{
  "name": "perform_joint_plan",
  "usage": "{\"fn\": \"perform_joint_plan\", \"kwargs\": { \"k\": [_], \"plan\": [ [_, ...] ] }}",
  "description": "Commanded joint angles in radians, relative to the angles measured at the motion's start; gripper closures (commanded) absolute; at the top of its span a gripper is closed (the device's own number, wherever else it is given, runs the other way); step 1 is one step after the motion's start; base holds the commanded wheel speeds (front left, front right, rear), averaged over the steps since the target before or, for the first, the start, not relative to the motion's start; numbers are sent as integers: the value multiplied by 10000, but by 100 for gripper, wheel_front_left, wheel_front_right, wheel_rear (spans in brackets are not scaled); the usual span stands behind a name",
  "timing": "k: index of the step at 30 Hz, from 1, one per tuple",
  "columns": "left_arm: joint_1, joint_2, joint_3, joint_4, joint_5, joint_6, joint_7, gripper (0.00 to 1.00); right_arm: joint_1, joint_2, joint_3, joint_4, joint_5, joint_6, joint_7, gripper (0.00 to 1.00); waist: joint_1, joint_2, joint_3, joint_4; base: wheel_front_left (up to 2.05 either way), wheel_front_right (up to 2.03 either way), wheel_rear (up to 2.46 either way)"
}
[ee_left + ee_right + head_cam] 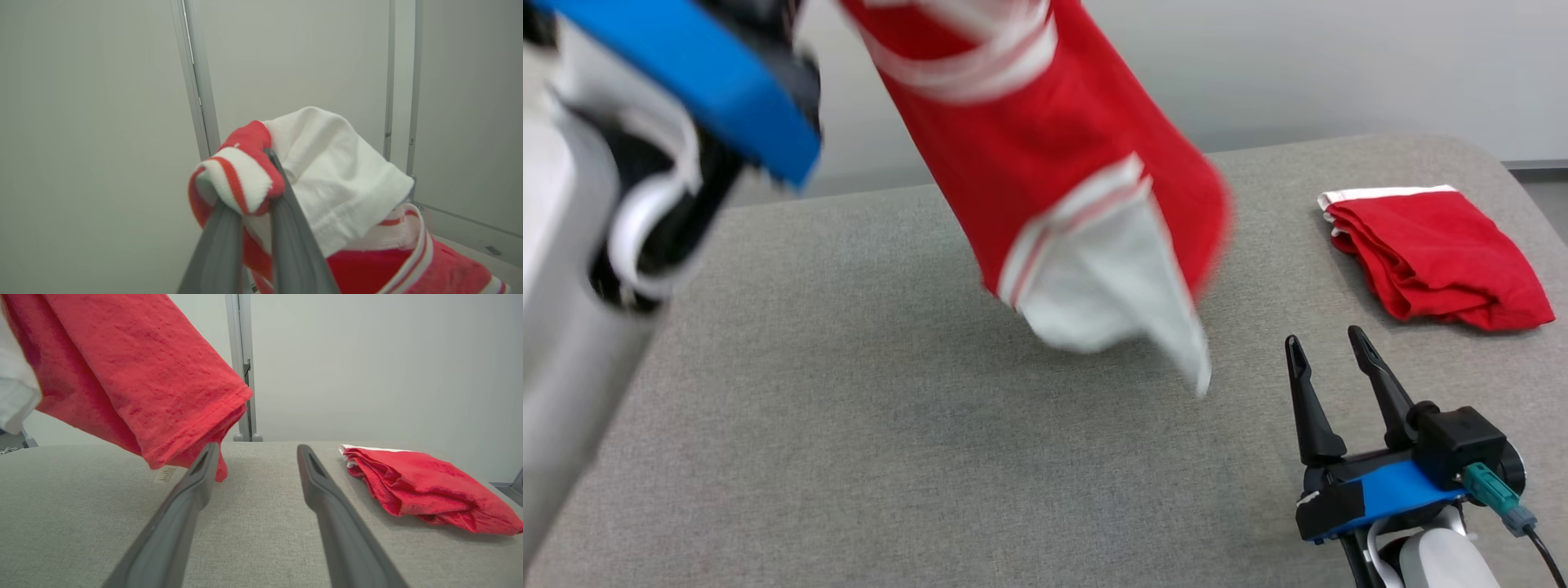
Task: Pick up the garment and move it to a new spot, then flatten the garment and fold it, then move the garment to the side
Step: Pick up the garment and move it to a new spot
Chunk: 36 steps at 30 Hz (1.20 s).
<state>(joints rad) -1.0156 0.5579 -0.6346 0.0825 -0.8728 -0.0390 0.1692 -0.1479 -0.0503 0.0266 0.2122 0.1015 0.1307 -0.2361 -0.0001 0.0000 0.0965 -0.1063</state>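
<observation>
Left claw [245, 179]: closed tight on a white ribbed band with a red stripe, part of the garment [339, 183]; the cloth bunched over both fingertips.
Right claw [1325, 336]: open and empty, its two dark fingers spread apart, low over the near right part of the desk [849, 408].
Garment's place: it hung in the air from the left claw, above the middle of the desk, red with white panels and striped trim.
Garment's lowest fold: the red hem hung down towards the desk; whether it touched could not be told.
Writing: a small pale tag [165, 475] with dark marks showed just under the red hem, too small to read.
Brands: none could be read on either claw or on the cloth.
Left wrist view alone: it showed the grip itself and the white fabric draped beside the fingers, with a pale wall and a grey post [200, 102] behind.
Right wrist view alone: it showed the stitched red hem just beyond its left fingertip, and the tag.
Head view alone: it showed the blurred garment's lower part, and the left arm's blue plate [703, 73] raised at upper left.
Second cloth: a folded red garment [1437, 253] with a white edge lay on the desk's far right, well apart from the hanging one.
</observation>
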Motion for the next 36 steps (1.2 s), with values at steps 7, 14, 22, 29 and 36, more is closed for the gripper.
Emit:
{"fn": "perform_joint_plan", "kwargs": {
  "k": [7,14,22,29,36],
  "plan": [
    [2948,535,-747,776,-325,264,-120,100,-454,-3,223,242,80,1,-114,0,1,0,546,17,0,0,0],
    [3786,455,-924,2949,47,309,-1197,100,-914,-6,457,430,16,1,-158,0,1,0,1294,-101,0,0,0],
    [3193,184,-606,4394,312,170,-2598,0,-1187,-4,525,648,-32,1,-226,0,1,0,1611,-99,0,0,0],
    [3089,280,-340,4311,651,318,-3737,0,-1172,-6,458,978,-126,1,-244,0,1,0,971,180,0,0,0],
    [4383,61,-143,3409,763,1013,-4227,0,-809,-6,485,1273,24,1,-266,0,1,0,147,544,0,0,0]
  ]
}}
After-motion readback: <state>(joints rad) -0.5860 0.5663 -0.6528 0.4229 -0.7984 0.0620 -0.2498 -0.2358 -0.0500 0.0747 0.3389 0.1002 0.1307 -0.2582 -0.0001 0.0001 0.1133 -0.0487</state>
